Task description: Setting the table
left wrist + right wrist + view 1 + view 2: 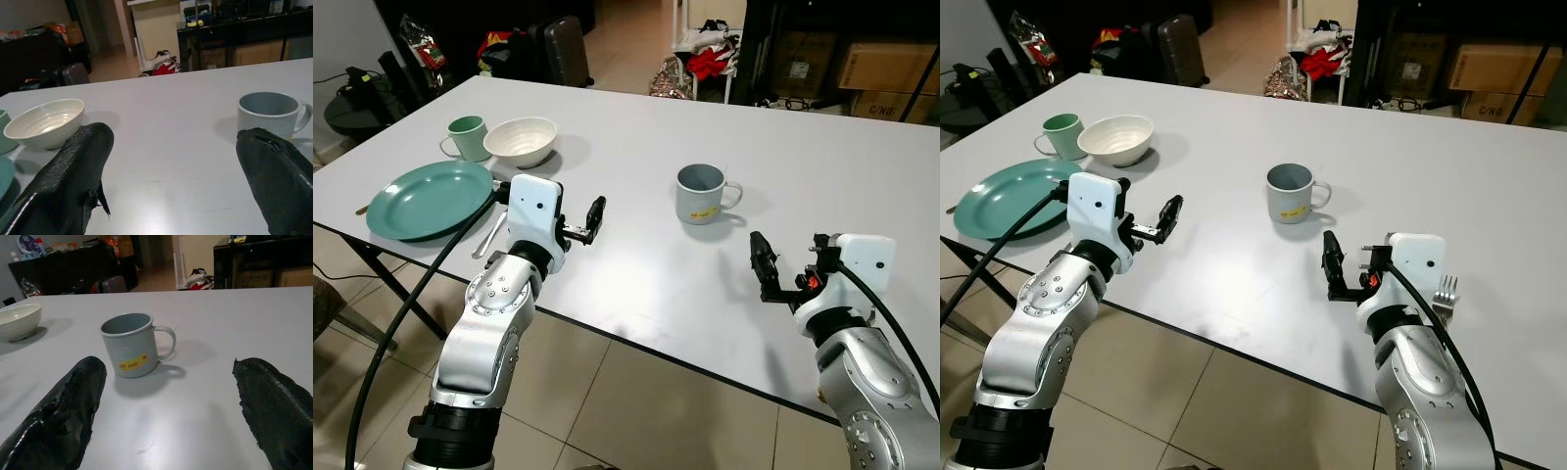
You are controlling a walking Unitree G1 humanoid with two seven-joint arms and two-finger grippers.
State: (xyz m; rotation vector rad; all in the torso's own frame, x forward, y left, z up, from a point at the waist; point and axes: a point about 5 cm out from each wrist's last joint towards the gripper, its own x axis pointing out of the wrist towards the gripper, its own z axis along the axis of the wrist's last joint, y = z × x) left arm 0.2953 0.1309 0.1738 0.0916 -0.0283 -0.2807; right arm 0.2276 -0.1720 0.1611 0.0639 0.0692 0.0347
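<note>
On the white table (pixel 636 137), a green plate (pixel 423 201) lies at the near left, with a green cup (pixel 467 137) and a white bowl (pixel 521 141) behind it. A silver utensil (pixel 490 235) lies by the plate's right rim. A grey mug (pixel 702 193) with a yellow label stands mid-table. A fork (pixel 1446 291) lies near the front edge on the right. My left gripper (pixel 594 218) hovers open just right of the plate, holding nothing. My right gripper (pixel 763 265) is open and empty, a little in front and to the right of the mug.
A dark suitcase (pixel 564 49), bags and clothes stand on the floor beyond the table's far edge. Cardboard boxes (pixel 886 69) sit on shelves at the back right. Another utensil tip (pixel 360 209) pokes out left of the plate. Tiled floor lies under the near table edge.
</note>
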